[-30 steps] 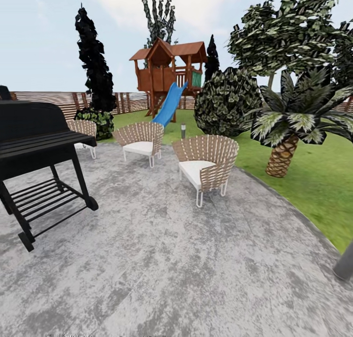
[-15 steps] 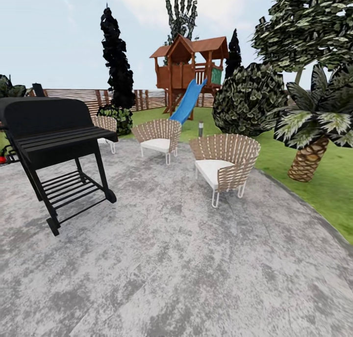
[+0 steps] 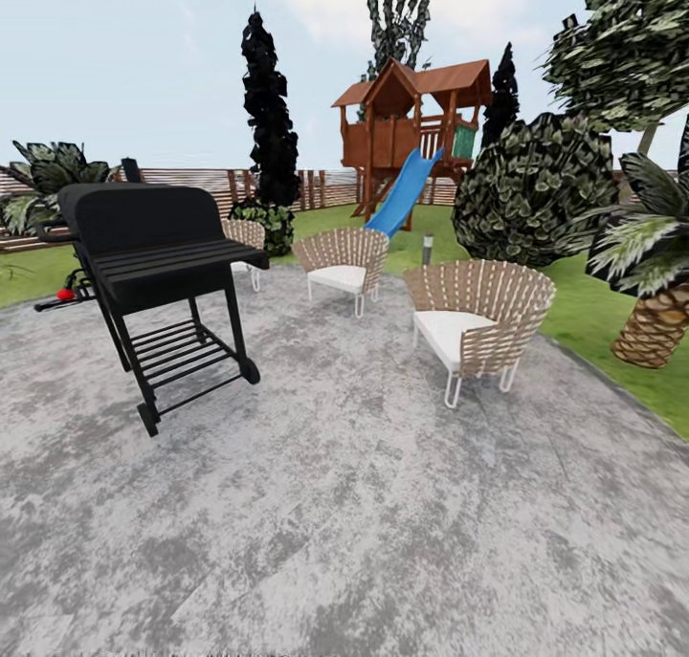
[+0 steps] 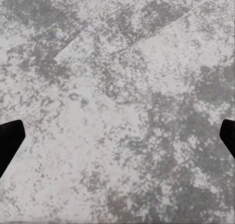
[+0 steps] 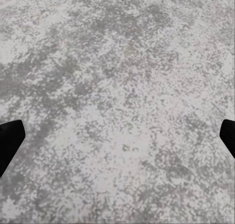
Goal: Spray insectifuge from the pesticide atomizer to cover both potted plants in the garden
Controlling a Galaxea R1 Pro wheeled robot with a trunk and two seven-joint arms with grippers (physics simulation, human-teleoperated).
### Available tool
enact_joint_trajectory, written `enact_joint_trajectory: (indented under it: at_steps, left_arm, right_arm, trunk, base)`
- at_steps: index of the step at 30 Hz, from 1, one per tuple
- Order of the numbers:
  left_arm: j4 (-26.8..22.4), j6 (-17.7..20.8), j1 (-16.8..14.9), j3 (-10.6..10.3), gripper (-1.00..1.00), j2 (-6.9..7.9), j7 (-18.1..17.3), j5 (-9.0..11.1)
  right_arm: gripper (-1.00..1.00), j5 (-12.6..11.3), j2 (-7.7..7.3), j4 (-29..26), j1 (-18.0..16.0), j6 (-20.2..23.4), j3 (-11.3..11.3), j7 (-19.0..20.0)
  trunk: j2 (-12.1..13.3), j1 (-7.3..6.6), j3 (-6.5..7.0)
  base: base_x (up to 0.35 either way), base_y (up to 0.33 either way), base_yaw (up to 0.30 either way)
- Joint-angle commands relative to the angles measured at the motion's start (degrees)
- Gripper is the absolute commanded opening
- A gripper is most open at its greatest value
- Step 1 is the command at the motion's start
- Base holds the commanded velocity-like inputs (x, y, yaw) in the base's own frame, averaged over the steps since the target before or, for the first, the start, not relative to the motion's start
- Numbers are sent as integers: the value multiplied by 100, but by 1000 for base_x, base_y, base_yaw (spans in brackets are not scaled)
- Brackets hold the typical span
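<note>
I am on the garden's round grey patio (image 3: 364,504), with green lawn (image 3: 584,317) beyond its edge. The pesticide atomizer and the potted plants are out of view. In the left wrist view my left gripper (image 4: 117,141) is open, its dark fingertips (image 4: 10,142) at the picture's two sides and bare patio stone between them. In the right wrist view my right gripper (image 5: 117,141) is open in the same way, its fingertips (image 5: 10,140) wide apart over bare stone. Neither holds anything.
A black wheeled grill (image 3: 158,265) stands at the left, a small red blob (image 3: 65,295) on a dark bar beside it. Three wicker chairs (image 3: 478,327) ring the patio's far side. Behind are a wooden playhouse with a blue slide (image 3: 407,188), a palm (image 3: 660,322), shrubs (image 3: 531,188) and a slatted fence (image 3: 206,184).
The head camera has swung left, so the whole scene has slid right. The grill is now fully in view and a leafy plant has come in at the far left.
</note>
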Motion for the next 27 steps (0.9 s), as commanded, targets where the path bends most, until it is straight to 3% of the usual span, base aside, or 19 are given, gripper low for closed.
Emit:
enact_joint_trajectory:
  at_steps: [1, 5, 27]
  left_arm:
    - [7, -25, -5, 4, 100, 2, -6, 24]
    - [-9, -39, -5, 12, 100, 13, -46, 39]
    - [5, -36, -5, 15, 100, 16, -53, 35]
  right_arm:
    - [100, 0, 1, 2, -2, -25, -5, -3]
    - [100, -1, 1, -2, -2, -35, -5, -3]
    - [100, -1, -7, -6, -2, -38, -5, -3]
  trunk:
    - [-3, -1, -11]
    - [-3, -1, -32]
    - [-885, 483, -544]
  base:
    - [0, 0, 242]
    - [0, 0, 242]
    - [0, 0, 242]
